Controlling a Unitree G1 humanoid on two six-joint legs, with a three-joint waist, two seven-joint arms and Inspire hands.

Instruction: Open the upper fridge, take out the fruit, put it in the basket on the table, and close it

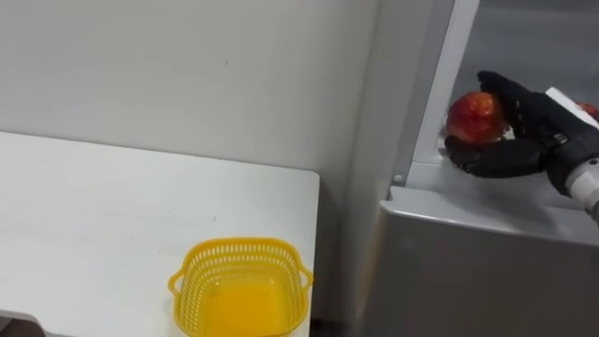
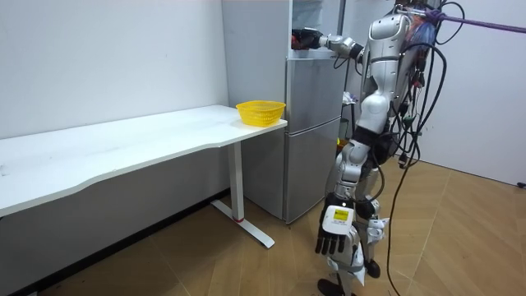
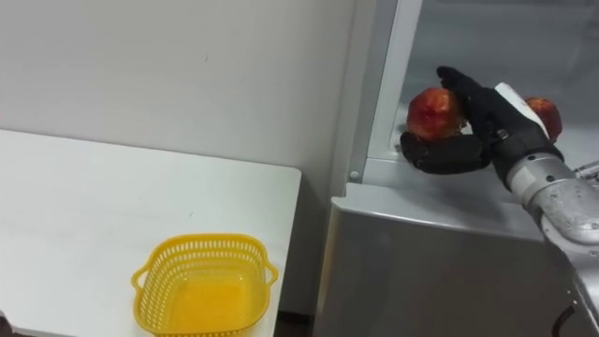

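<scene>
Red fruit first. In the left eye view it's at 2 o'clock, right at the front lip of the open upper fridge compartment. Your right hand is open around it, with fingers over the top and thumb underneath, not yet closed. That looks like the start of a cradle grip meant to stop a round thing rolling out as it clears the lip. The yellow basket is at 6 o'clock, on the near corner of the white table, just beside the fridge. It looks empty and is likely parked there as the drop spot, a short swing from the compartment.

In the room view the robot stands upright facing the fridge. Its right arm reaches out level toward 11 o'clock and into the upper section. The left hand hangs at 6 o'clock by the thigh, fingers loose and straight, holding nothing, and it's idle. The basket sits at the table end nearest the fridge.

In the right eye view the hand reads the same, at 1 o'clock. A second red fruit sits deeper in, at 3 o'clock of the first one and behind the hand. It's hard to tell if the wrist touches it, so mind that when you pull back. My call: the grasp isn't done, and what's left is closing the hand on the fruit, the withdraw and the carry toward the basket.
</scene>
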